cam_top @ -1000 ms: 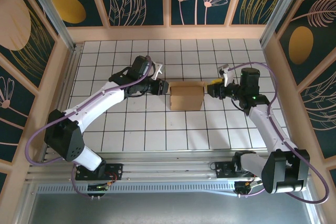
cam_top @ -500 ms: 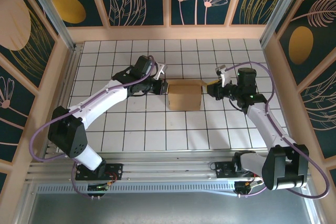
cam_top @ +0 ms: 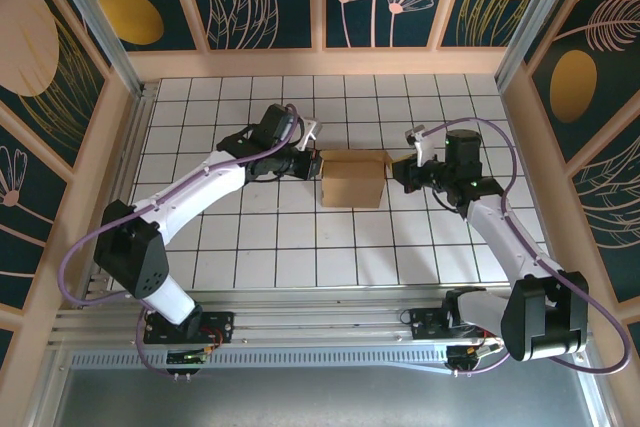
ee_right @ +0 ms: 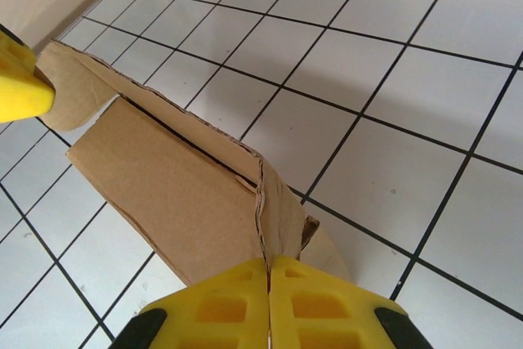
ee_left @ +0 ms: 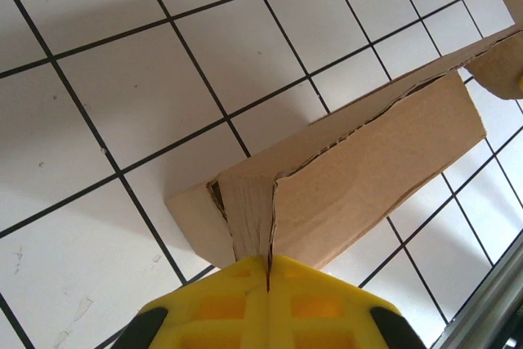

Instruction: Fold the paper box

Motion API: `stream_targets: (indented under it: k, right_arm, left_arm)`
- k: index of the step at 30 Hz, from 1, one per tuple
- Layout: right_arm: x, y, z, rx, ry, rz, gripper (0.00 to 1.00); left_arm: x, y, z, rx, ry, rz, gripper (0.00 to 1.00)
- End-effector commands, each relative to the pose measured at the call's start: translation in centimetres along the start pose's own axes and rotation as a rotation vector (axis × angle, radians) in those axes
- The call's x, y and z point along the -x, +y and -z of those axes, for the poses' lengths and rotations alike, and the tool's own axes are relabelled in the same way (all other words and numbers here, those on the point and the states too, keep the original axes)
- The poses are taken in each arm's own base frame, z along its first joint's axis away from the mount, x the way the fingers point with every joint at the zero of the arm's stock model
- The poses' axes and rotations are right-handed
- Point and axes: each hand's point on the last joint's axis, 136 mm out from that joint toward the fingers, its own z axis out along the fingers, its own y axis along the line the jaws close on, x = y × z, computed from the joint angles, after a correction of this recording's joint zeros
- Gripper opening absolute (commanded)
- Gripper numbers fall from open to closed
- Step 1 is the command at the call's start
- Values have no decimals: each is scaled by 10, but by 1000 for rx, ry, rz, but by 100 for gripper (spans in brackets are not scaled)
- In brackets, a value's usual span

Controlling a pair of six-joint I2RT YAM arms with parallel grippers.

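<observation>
gripping: left tool (ee_left: pixel 268 264) clenched on paper box (cam_top: pixel 353 179) | right tool (ee_right: pixel 268 266) likewise | brown cardboard, ragged edges

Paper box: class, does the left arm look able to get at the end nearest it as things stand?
Probably yes: the left pincer is shut on a cardboard flap at that end of the paper box, with nothing between them.

White links (cam_top: pixel 200 187), black joints (cam_top: pixel 135 262) and purple cables (cam_top: pixel 60 272) run to the yellow, perhaps moulded, left hand (ee_left: pixel 268 263) and right hand (ee_right: pixel 268 266).
</observation>
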Motion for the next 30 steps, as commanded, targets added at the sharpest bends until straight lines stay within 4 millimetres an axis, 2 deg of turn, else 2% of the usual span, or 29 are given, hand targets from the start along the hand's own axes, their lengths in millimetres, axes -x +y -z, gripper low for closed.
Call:
stream_targets:
  k: [1, 16, 30]
  right_arm:
    - [7, 6, -4, 12, -1, -5, 5]
    - [13, 7, -4, -71, -82, -142, 0]
    - [-20, 10, -13, -114, -42, -154, 0]
  left_arm:
    - [7, -15, 1, -27, -8, -27, 3]
    - [4, -20, -8, -38, 0, 5, 0]
    - [3, -21, -11, -29, 3, 10, 0]
